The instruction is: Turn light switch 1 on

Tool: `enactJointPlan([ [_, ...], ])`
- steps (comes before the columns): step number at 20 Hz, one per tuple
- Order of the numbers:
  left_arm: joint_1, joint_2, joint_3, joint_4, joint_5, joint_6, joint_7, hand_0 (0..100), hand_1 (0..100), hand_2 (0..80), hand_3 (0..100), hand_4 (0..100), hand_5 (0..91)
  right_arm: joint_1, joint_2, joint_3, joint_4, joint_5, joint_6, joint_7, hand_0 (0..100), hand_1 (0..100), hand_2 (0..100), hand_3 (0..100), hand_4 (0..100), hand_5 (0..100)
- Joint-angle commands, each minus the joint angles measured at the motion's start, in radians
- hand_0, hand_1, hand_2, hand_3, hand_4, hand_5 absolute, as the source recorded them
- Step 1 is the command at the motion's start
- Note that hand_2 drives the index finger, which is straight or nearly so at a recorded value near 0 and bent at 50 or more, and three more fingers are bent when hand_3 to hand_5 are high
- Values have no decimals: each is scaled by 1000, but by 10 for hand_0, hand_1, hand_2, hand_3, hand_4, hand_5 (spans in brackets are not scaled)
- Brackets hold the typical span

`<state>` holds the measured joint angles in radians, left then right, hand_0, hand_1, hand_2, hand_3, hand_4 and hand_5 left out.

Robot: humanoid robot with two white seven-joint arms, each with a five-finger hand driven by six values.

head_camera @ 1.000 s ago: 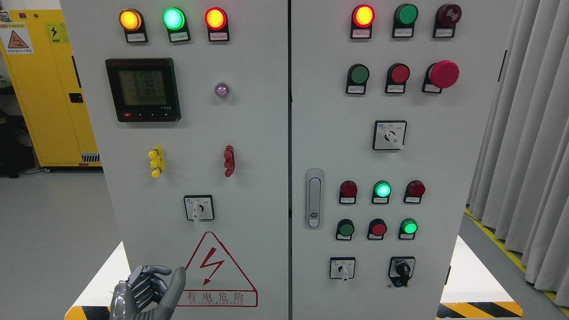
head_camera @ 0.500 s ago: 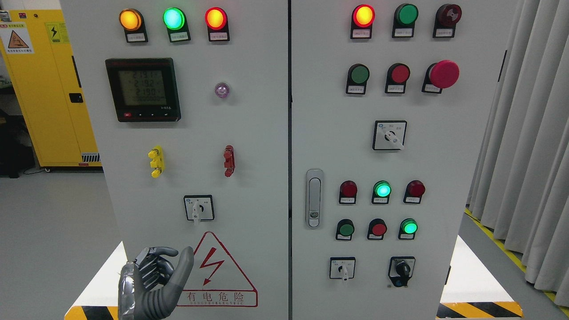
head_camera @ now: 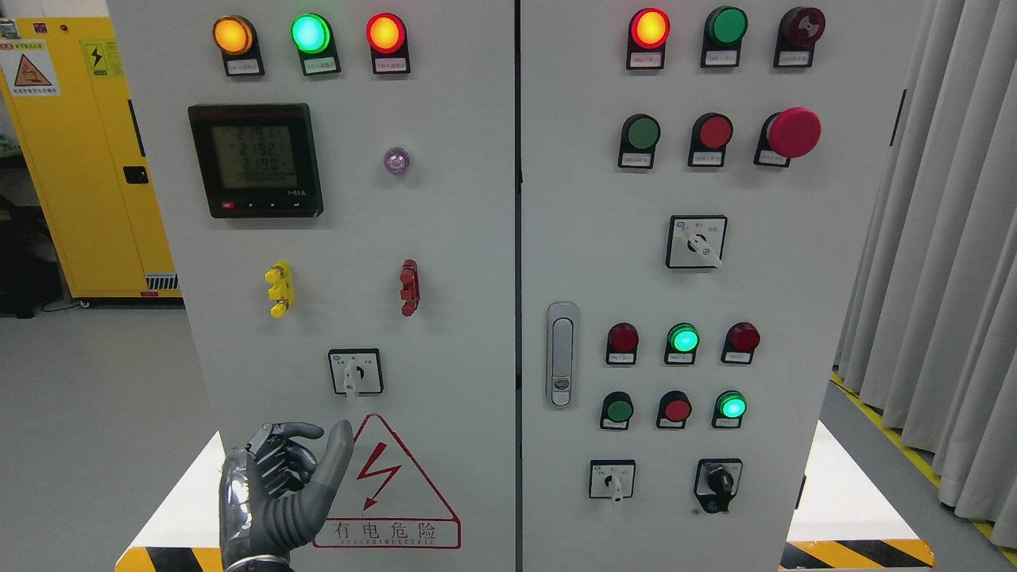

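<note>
The grey cabinet has two doors (head_camera: pixel 318 238). Across the top run six round lamps (head_camera: pixel 310 33): three on the left door, three on the right. Below those on the right sit two flat push buttons (head_camera: pixel 640 135) and one red mushroom button (head_camera: pixel 790 132). Lower down come three more lamps (head_camera: pixel 682 339) and three small buttons (head_camera: pixel 675 409). Rotary selector switches (head_camera: pixel 355 372) number four, one on the left door and three on the right. There is one digital meter (head_camera: pixel 256 159), one small violet lens (head_camera: pixel 396 161), one yellow clip (head_camera: pixel 280 289), one red clip (head_camera: pixel 409 287), one door latch (head_camera: pixel 562 353), one triangular warning sign (head_camera: pixel 387 485), and one robot hand (head_camera: pixel 274 492). One yellow locker (head_camera: pixel 95 159) stands behind.
</note>
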<state>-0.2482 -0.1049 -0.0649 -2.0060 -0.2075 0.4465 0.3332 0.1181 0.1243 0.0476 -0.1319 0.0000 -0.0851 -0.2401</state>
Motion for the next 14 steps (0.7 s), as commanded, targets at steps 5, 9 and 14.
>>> enactJointPlan([
  [5, -34, -24, -7, 10, -44, 24, 3, 139, 636, 551, 899, 903, 879, 0, 0, 0, 0, -29, 1, -1, 0, 500, 40, 0, 0, 0],
  [9, -46, -27, -9, 15, -47, 55, 12, 142, 637, 550, 899, 903, 880, 0, 0, 0, 0, -29, 1, -1, 0, 500, 40, 0, 0, 0],
  [14, -57, -29, -15, 26, -47, 57, 26, 144, 639, 542, 899, 903, 881, 0, 0, 0, 0, -29, 1, -1, 0, 500, 40, 0, 0, 0],
])
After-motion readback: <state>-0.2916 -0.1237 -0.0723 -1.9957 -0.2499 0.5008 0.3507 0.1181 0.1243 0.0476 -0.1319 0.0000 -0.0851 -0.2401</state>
